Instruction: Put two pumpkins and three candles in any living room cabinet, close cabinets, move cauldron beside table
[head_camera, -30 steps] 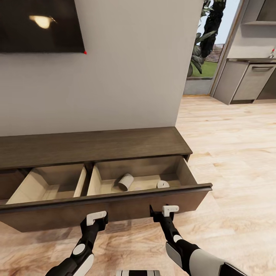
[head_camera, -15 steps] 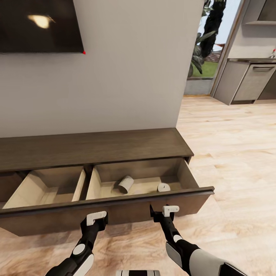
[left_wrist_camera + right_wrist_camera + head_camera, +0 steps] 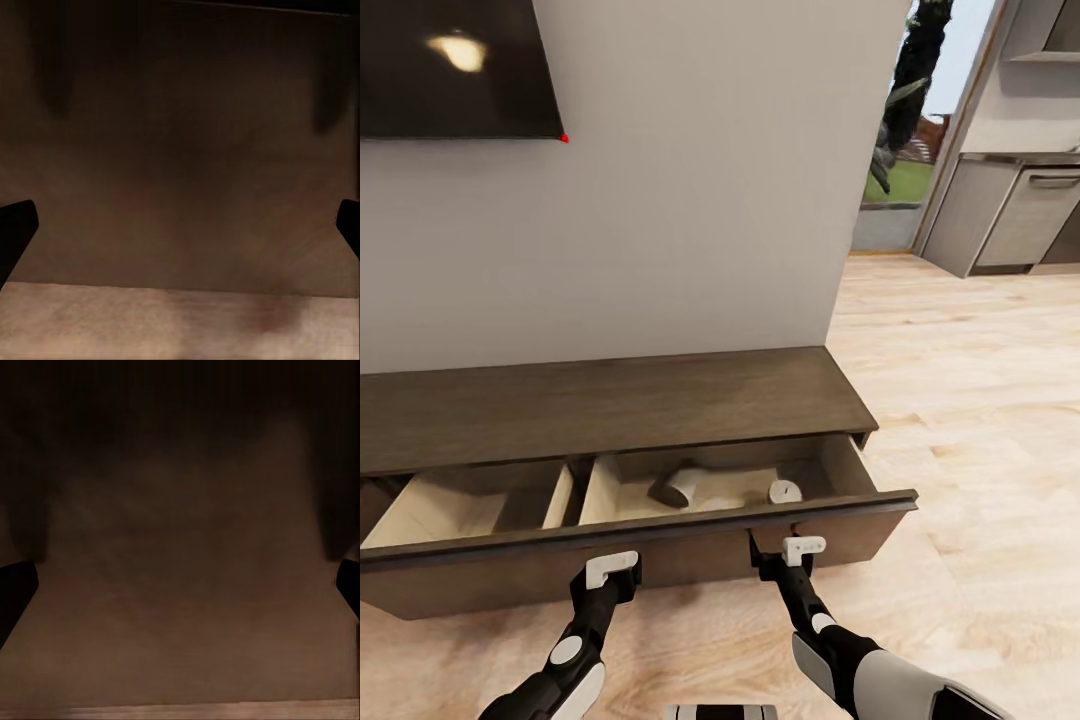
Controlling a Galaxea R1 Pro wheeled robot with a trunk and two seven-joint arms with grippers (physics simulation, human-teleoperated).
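A: Which step is this?

B: Closing the cabinet (image 3: 610,400), I'd judge. Both grippers sit against the drawer front (image 3: 660,560), the left gripper (image 3: 610,572) and the right gripper (image 3: 797,552) side by side, fingers aimed at the panel.

A: Are they gripping anything?

B: No. In the left wrist view the fingertips (image 3: 16,225) stand spread at the frame's edges with only dark wood between them. The right wrist view is the same, its fingertips (image 3: 15,585) wide apart and nothing held. Both are released, so this reads as a push rather than a grasp.

A: Where are the candles?

B: Two are in the drawer, just beyond the front panel from the fingers. One candle (image 3: 682,486) lies tipped on its side, beyond and between the two grippers. The upright candle (image 3: 785,491) stands almost straight past the right gripper's fingers. I see no third candle, no pumpkins, no cauldron here.

A: What does the next move call for?

B: The drawer is still part open. Probably an even forward push from both arms, so the wide front doesn't skew and jam.
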